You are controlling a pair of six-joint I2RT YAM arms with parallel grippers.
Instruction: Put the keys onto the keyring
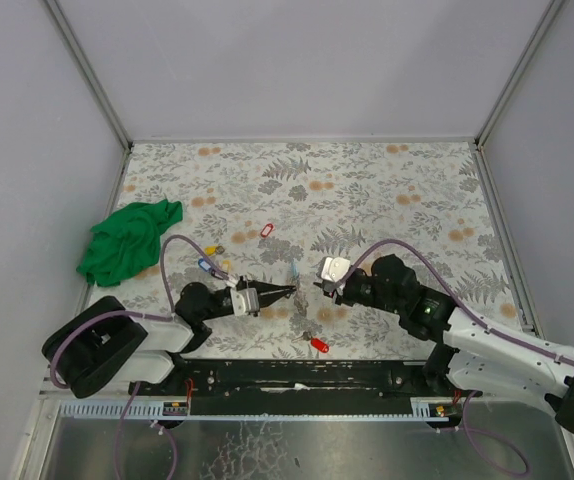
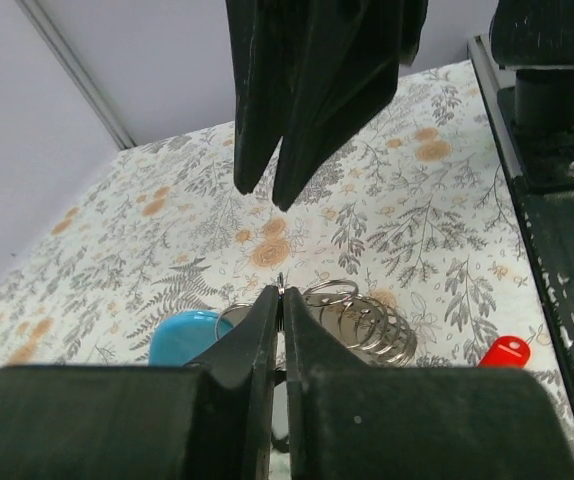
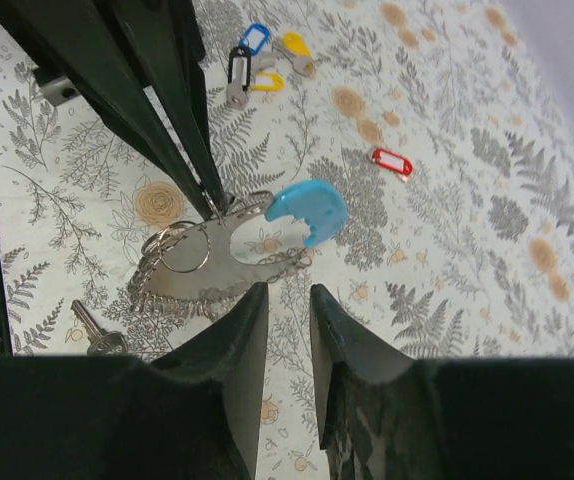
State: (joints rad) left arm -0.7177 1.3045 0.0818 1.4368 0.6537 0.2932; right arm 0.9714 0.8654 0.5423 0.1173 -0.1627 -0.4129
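as the left pincer clamps the keyring, the right pincer gapes.

Your top view looks steeply down from above and behind the arm bases, taking in the whole table. Your left wrist view rides low, close behind the left gripper, facing 3 o'clock. Your right wrist view, close behind the right gripper, faces 9 o'clock. All three share the keyring, just 6 o'clock of table centre.
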